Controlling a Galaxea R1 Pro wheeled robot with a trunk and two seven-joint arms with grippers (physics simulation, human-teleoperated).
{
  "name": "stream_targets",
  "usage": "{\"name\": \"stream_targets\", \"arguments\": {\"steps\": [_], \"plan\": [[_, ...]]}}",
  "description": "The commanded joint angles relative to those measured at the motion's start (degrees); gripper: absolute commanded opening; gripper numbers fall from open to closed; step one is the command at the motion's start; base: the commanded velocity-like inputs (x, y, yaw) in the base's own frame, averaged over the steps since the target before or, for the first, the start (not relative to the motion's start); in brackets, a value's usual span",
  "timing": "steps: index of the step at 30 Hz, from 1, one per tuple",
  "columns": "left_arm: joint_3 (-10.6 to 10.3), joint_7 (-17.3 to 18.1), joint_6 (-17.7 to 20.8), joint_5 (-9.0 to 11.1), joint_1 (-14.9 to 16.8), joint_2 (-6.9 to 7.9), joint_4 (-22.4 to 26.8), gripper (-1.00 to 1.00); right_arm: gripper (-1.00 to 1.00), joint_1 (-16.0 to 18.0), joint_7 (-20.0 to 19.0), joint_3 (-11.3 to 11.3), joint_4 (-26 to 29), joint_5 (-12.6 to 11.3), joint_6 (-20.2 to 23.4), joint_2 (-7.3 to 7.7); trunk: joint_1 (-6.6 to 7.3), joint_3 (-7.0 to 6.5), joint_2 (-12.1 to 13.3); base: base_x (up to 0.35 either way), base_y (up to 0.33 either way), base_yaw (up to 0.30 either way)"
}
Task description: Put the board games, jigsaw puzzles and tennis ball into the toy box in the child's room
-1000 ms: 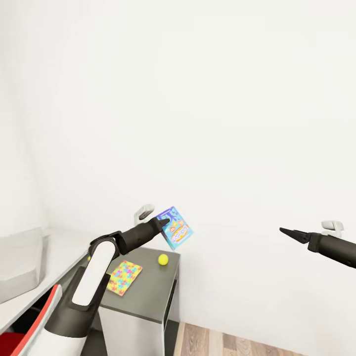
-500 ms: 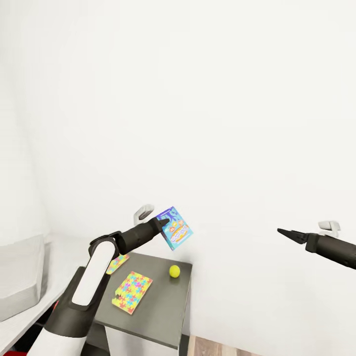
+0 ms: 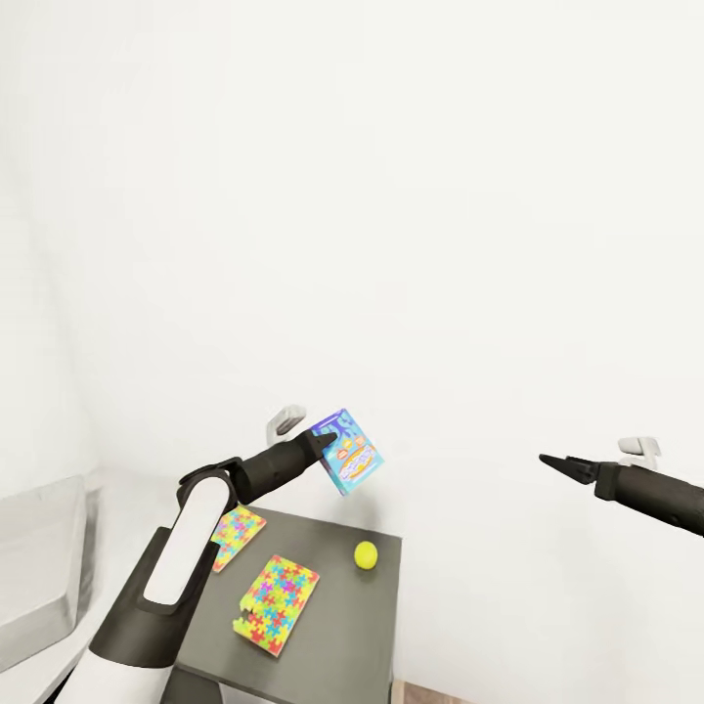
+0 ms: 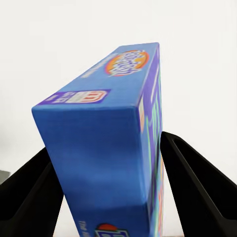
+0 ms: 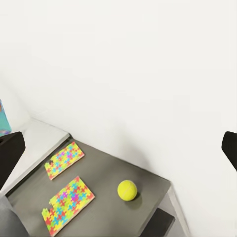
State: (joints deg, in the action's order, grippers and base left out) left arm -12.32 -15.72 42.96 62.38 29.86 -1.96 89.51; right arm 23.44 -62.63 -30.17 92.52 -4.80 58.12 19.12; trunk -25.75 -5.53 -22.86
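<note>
Two jigsaw puzzles (image 3: pixel 277 600) (image 3: pixel 235 533) lie flat on the dark grey desk (image 3: pixel 332 626) with the tennis ball (image 3: pixel 367 554) near them toward the white wall, and a pale grey toy box (image 3: pixel 44 557) sits on the paler table off to the left. The left gripper (image 3: pixel 328 442) clamps the small blue board game (image 3: pixel 352 452) between its fingers (image 4: pixel 197 182), holding it tilted in the air above the desk. The right gripper (image 3: pixel 557 463) hangs empty well off to the right, its fingers spread wide in its wrist view.
</note>
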Motion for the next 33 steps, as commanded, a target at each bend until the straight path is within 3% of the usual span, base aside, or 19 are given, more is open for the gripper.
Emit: {"name": "stream_targets", "arguments": {"steps": [1, 21, 33], "plan": [[0.0, -0.6, 0.1, 0.6, 0.0, -0.04, 0.1, -1.00, 1.00, 0.0, 0.0, 0.2, 0.0, -0.3, 0.4, 0.02, -0.03, 0.12, -0.1, 0.082, 0.062, 0.000], [-0.2, -0.6, 0.1, 0.6, 0.0, -0.16, 0.1, -1.00, 1.00, 0.1, 0.1, 0.9, -0.1, -0.2, 0.5, 0.03, -0.03, 1.96, -0.1, 0.021, 0.016, 0.007], [-0.2, -0.6, 0.1, 0.6, 0.0, -0.15, 0.1, -1.00, 1.00, 0.1, 0.1, 0.8, -0.1, -0.3, 0.5, 0.02, -0.03, 2.35, -0.1, 0.001, 0.001, 0.013]]}}
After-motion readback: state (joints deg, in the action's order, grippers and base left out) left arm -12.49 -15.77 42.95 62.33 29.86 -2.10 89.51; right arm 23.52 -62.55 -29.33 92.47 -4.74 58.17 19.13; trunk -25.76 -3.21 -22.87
